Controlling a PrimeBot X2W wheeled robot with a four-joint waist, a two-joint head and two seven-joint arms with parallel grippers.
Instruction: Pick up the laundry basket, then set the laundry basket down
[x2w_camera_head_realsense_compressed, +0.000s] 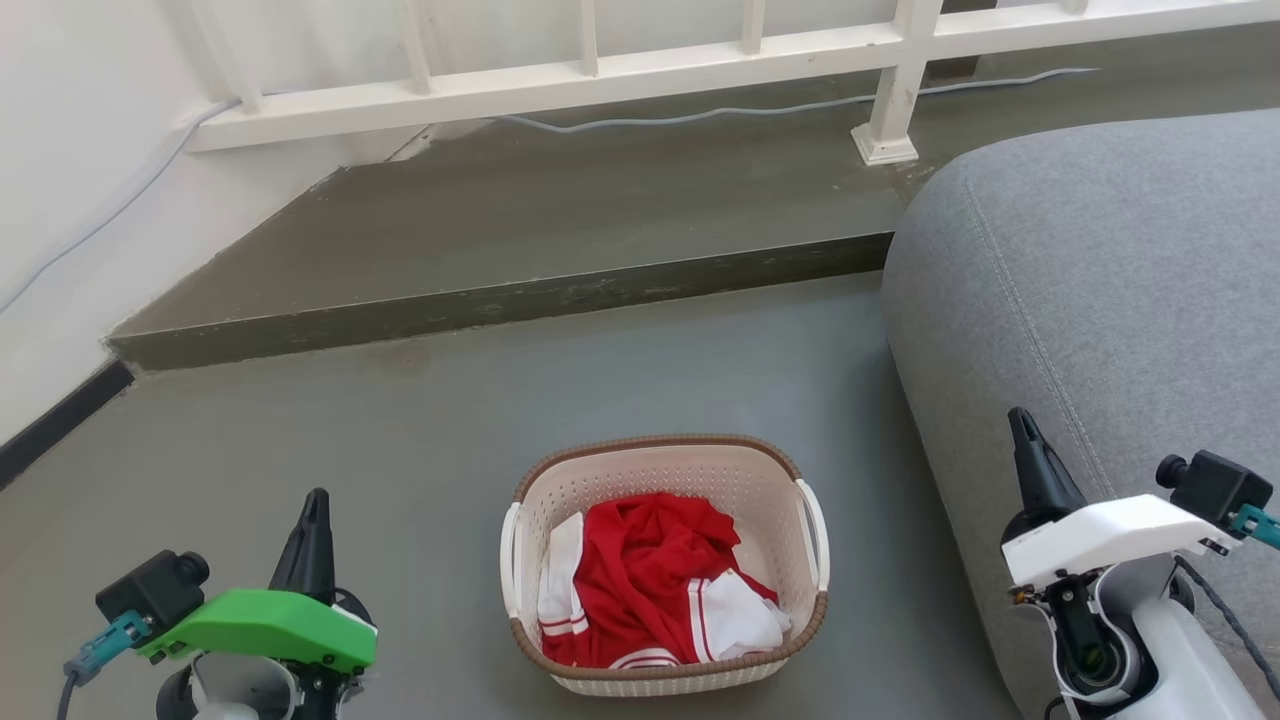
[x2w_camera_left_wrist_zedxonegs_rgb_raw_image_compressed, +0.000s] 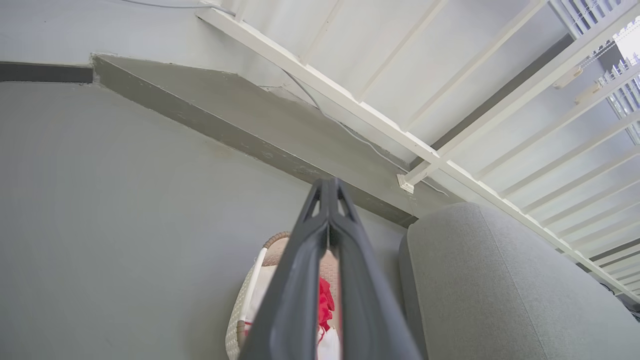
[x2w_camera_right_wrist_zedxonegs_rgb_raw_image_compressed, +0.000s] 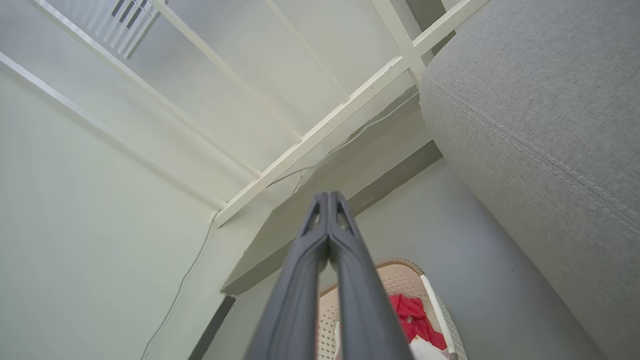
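Looking down from the head camera, you have the laundry basket (x2w_camera_head_realsense_compressed: 662, 470) standing upright on the grey floor (x2w_camera_head_realsense_compressed: 400, 450), low in the middle of the view, open mouth up. It lies between your two grippers and well apart from both. Its right wall is near the grey sofa (x2w_camera_head_realsense_compressed: 1100, 300) but not touching it.

Its two white handles run along the left and right walls, so the plain rounded sides face toward you and away from you. The outline is slightly skewed, with the near edge slanting a little rather than square to you. From this angle it looks wider than it is deep, so its long axis seems to run left to right. A crumpled red and white garment (x2w_camera_head_realsense_compressed: 650, 580) lies inside, heaped toward the near side.

Your left gripper (x2w_camera_head_realsense_compressed: 318, 497) is clenched with its fingers pressed together on nothing, pointing up the view at lower left. Your right gripper (x2w_camera_head_realsense_compressed: 1018, 417) is likewise clenched and empty, in front of the sofa at lower right.

Beyond the basket a raised step (x2w_camera_head_realsense_compressed: 500, 300) crosses the floor, with a white railing (x2w_camera_head_realsense_compressed: 600, 70) behind it.
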